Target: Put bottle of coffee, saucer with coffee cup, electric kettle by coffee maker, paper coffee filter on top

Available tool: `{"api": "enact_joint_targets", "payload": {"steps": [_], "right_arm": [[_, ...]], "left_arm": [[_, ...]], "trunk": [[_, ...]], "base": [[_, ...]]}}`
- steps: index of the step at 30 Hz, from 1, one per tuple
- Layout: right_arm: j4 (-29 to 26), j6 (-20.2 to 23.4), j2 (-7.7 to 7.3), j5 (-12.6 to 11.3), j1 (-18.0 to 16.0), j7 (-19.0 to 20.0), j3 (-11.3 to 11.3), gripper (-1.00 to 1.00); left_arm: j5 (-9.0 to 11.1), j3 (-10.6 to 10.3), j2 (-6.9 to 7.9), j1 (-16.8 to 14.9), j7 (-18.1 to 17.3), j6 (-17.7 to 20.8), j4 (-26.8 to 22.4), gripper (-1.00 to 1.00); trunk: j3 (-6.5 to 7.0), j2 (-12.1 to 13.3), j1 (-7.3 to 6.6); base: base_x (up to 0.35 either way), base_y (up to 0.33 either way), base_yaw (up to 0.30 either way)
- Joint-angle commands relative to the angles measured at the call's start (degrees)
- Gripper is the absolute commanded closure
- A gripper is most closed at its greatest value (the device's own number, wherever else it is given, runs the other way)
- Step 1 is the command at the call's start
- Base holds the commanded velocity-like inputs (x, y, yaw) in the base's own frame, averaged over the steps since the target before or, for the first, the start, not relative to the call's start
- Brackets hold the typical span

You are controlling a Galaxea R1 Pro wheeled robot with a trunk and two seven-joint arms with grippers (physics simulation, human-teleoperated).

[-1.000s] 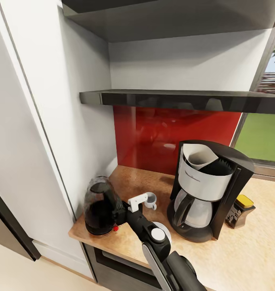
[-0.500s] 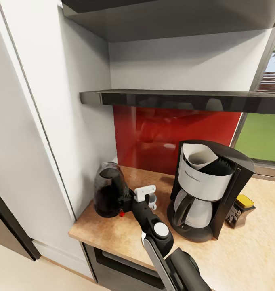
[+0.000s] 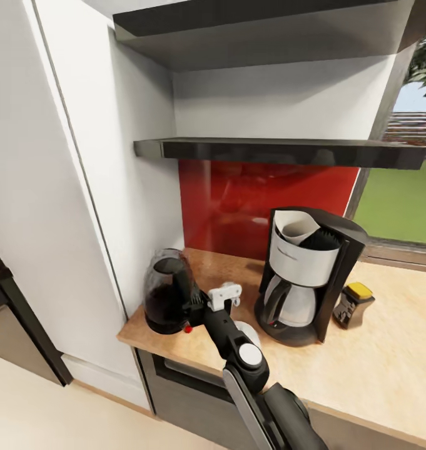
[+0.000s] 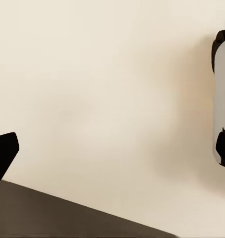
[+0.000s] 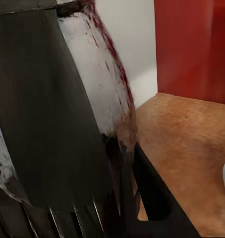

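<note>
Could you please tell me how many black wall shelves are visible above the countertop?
2: a lower shelf just above the red backsplash, and an upper shelf near the head view's top edge. More may sit higher, out of frame.

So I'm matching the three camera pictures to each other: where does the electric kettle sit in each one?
Head view: the electric kettle stands at the countertop's left end, against the white wall, left of the coffee maker, with the right end effector at its handle side.
Right wrist view: the electric kettle looms large and dark, very close.
Left wrist view: not in it.
Shared landmark: the red backsplash.
</note>
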Motion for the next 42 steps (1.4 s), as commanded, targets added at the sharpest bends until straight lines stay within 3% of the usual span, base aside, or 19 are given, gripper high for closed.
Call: {"api": "enact_joint_targets", "payload": {"steps": [1,10,21,24,26,27,42], "right_arm": [[-0.2,0.2,0.00,-0.6,-0.1,-0.5,0.1,1.00],[-0.2,0.1,0.00,-0.6,-0.1,-0.5,0.3,1.00],[-0.2,0.2,0.00,-0.7,-0.1,0.1,0.2,1.00],[-0.2,0.2,0.00,-0.7,-0.1,2.3,0.1,1.00],[-0.2,0.2,0.00,-0.7,-0.1,6.9,0.0,1.00],[-0.2,0.2,0.00,-0.6,-0.1,7.3,0.0,1.00],[-0.2,0.2,0.00,-0.6,-0.1,8.1,0.0,1.00]], "left_arm": [[0.0,0.5,-0.04,-0.1,-0.4,0.2,-0.2,-1.00],[0.3,0.7,-0.12,-0.6,-0.4,0.3,-0.2,-1.00],[-0.1,0.4,-0.31,-0.6,-0.4,0.0,-0.1,-1.00],[-0.2,0.4,-0.31,-0.5,-0.4,-1.1,-0.1,-1.00],[-0.3,0.4,-0.31,-0.5,-0.4,-2.0,-0.1,-1.00],[-0.3,0.4,-0.31,-0.5,-0.4,-2.1,-0.1,-1.00],[-0.4,0.4,-0.48,-0.5,-0.4,-2.3,-0.1,-1.00]], "trunk": [[-0.14,-0.1,0.00],[-0.14,-0.1,0.00],[-0.14,-0.1,0.00],[-0.14,-0.1,0.00],[-0.14,-0.1,0.00],[-0.14,-0.1,0.00],[0.16,-0.1,0.00]], "base": [[-0.336,0.057,0.000],[-0.278,0.183,0.000],[-0.012,0.150,0.000],[0.000,0.004,0.000],[0.000,0.000,0.000],[0.000,0.000,0.000],[-0.085,0.049,-0.148]]}}
